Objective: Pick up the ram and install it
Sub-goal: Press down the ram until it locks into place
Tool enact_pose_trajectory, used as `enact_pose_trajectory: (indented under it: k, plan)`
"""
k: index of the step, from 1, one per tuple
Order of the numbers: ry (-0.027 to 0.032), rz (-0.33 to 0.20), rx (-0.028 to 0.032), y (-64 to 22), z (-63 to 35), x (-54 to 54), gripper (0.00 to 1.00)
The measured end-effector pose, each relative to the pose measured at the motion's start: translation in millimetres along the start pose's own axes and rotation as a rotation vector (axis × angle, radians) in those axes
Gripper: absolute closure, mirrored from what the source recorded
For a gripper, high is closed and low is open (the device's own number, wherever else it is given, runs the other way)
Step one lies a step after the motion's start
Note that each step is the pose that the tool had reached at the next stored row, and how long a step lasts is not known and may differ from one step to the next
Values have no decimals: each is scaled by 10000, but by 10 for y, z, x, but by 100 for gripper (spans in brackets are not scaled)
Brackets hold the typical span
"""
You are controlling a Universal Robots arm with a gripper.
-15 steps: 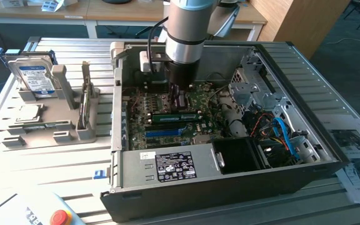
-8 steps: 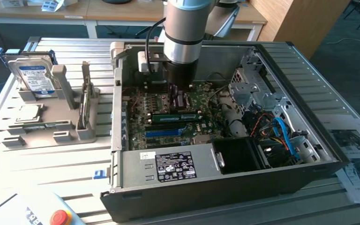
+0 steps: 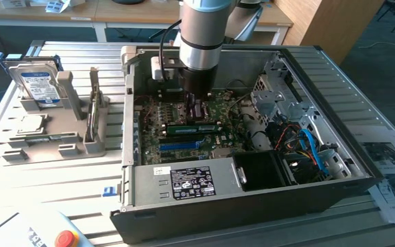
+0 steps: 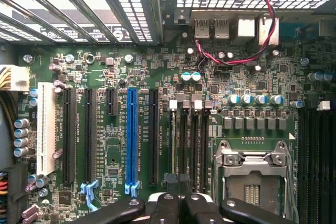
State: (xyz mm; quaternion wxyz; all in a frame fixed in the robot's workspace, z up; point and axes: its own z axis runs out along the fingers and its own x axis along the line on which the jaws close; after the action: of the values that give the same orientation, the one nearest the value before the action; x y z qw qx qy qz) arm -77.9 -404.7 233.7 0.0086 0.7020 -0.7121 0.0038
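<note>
One thin green circuit-board ram stick (image 3: 192,128) seems to sit in the motherboard, just beside the black gripper (image 3: 197,109), whose fingers are pressed together and empty. Install step, I'd say; seating needs a straight, even push.

a robotics lab or electronics workshop is seen: an opened desktop computer case (image 3: 252,154) is laid on a slatted metal workbench (image 3: 60,180), a grey parts fixture (image 3: 60,139) with a hard drive (image 3: 38,85) is set beside it, and wooden desks (image 3: 115,18) are ranged behind.
</note>
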Motion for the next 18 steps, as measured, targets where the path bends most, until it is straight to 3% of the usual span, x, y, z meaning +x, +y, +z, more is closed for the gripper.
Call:
enact_pose_trajectory:
  k: [15,18]
  plan:
    - [-2,2,68,34,1,7,90]
    - [-13,1,128,34,1,8,90]
